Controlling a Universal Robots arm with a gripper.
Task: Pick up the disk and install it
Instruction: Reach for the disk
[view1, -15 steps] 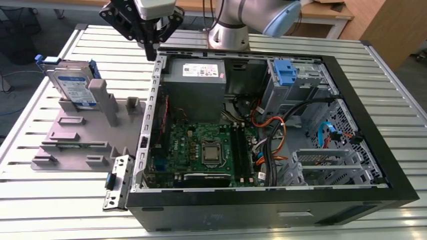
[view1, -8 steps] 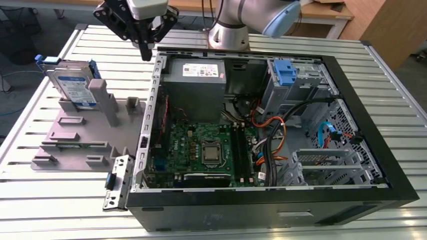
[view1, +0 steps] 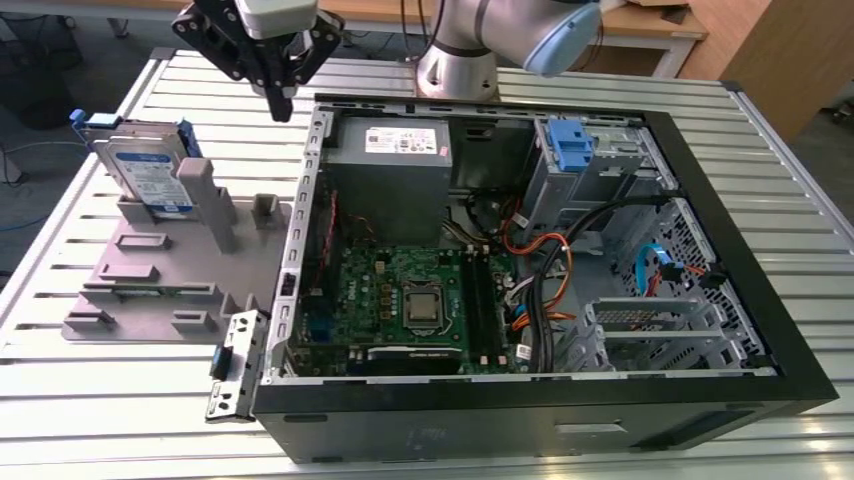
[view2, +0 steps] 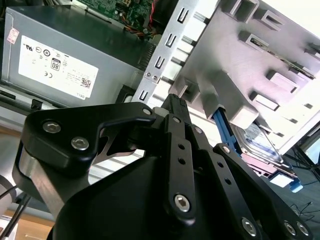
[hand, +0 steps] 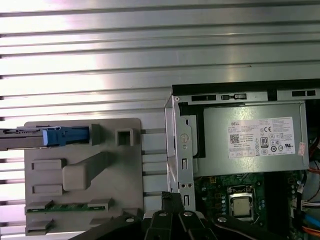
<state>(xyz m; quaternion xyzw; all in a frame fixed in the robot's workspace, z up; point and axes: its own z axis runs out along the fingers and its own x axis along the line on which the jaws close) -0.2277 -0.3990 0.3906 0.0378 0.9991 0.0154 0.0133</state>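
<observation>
We work over a silver slatted aluminium bench (view1: 80, 400), its ribs glaring white under overhead light in the first wrist view. Behind it stands a light-brown wooden desk (view1: 654, 25). A wooden panel (view1: 781, 60) rises at the exterior view's right, with pale floor (view1: 16, 215) at its right.

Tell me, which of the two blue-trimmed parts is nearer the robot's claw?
The disk, standing on edge in the grey holder outside the case, near the gripper. The blue latch piece sits inside the case, farther off.
</observation>
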